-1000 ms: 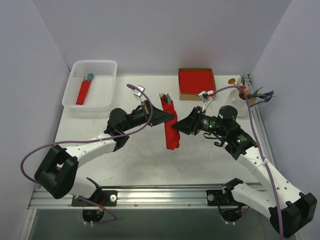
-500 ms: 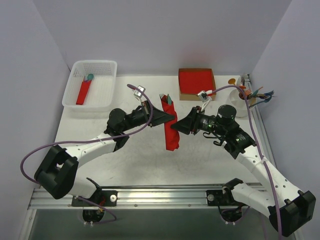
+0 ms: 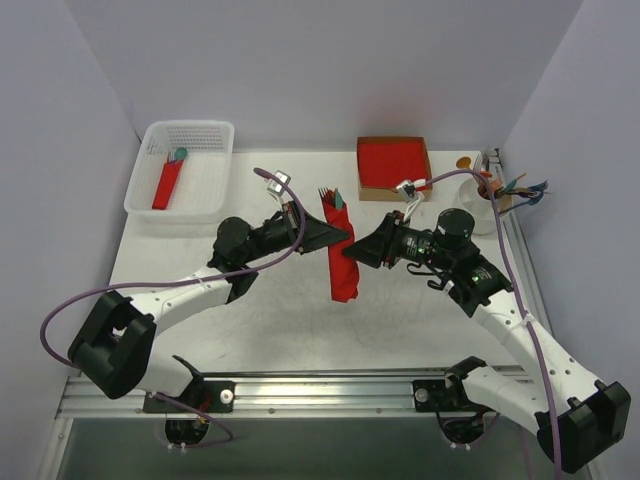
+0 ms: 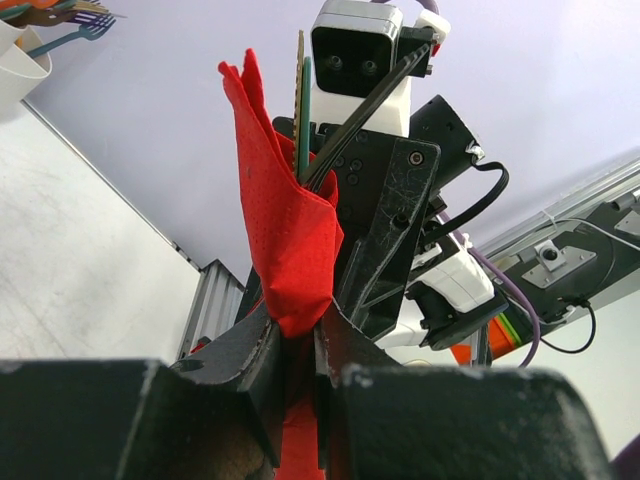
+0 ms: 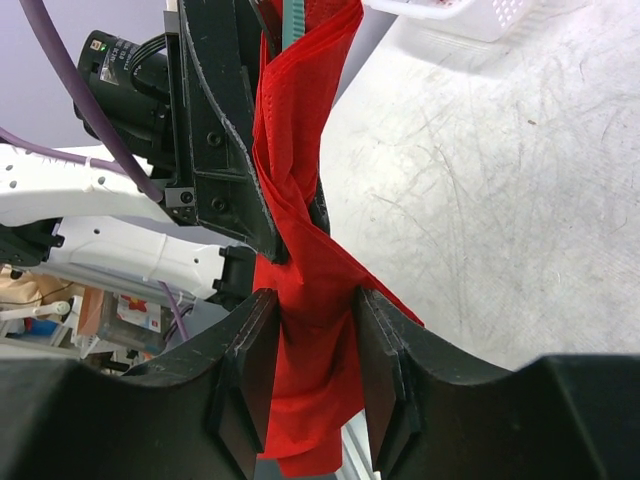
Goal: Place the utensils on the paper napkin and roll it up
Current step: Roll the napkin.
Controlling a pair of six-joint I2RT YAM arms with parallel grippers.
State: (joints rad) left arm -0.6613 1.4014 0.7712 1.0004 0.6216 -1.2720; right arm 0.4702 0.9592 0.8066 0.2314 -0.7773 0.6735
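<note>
Top view: thin red paper napkin, rolled into a narrow stick, sits over the middle of the white table. Slim dark grey utensils protrude from its far end. My left gripper and right gripper meet on it. Left wrist view: my left jaws are clenched on the roll. Right wrist view: my right jaws grasp the roll's twisted middle.

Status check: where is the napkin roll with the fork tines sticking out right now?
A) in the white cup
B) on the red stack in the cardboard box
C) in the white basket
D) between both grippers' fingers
D: the paper napkin is at mid-table, pinched by the left gripper, with the right gripper closed around it from the opposite side.
</note>
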